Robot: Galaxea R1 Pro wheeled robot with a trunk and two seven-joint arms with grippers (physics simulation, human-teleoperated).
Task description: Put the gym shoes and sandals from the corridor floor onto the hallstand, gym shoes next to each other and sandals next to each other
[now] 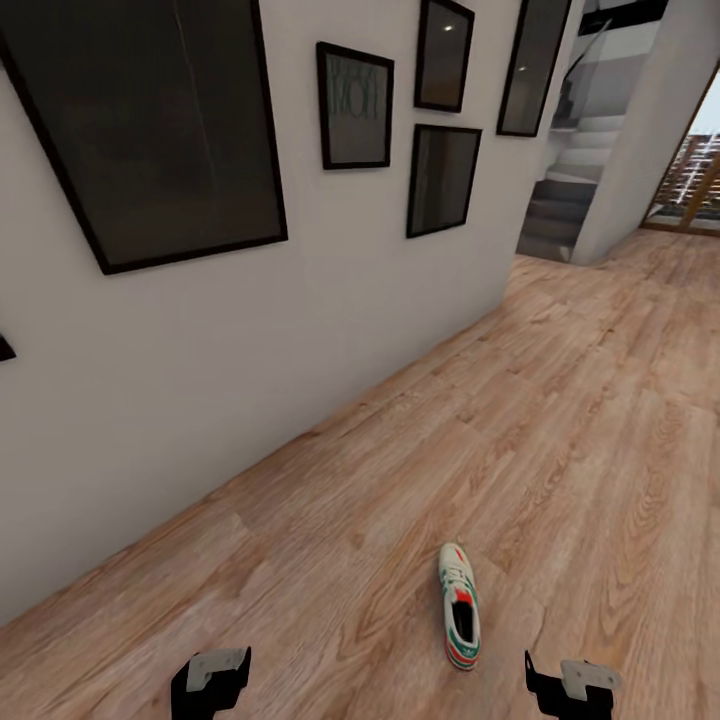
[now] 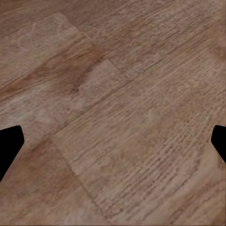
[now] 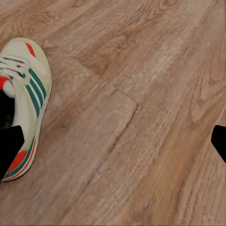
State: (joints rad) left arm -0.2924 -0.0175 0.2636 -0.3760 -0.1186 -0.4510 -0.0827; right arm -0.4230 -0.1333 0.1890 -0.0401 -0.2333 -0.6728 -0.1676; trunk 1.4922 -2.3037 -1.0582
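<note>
Right wrist view adds green side stripes on white low-top gym shoe (image 3: 26, 101), head view: long axis vertical in frame, toe up, left gripper (image 2: 113, 141) and right gripper (image 3: 115, 141) spread wide, empty.

One gym shoe (image 1: 459, 606) was laid flat on the corridor floor (image 1: 560, 420), toe pointed toward twelve o'clock, between the left gripper (image 1: 210, 680) at its eight o'clock and the right gripper (image 1: 572, 688) at its four o'clock, nearer the right. A wall (image 1: 250, 340) hung with picture frames (image 1: 150, 130) was set at ten o'clock. Stairs (image 1: 575, 180) were placed far off at one o'clock.
</note>
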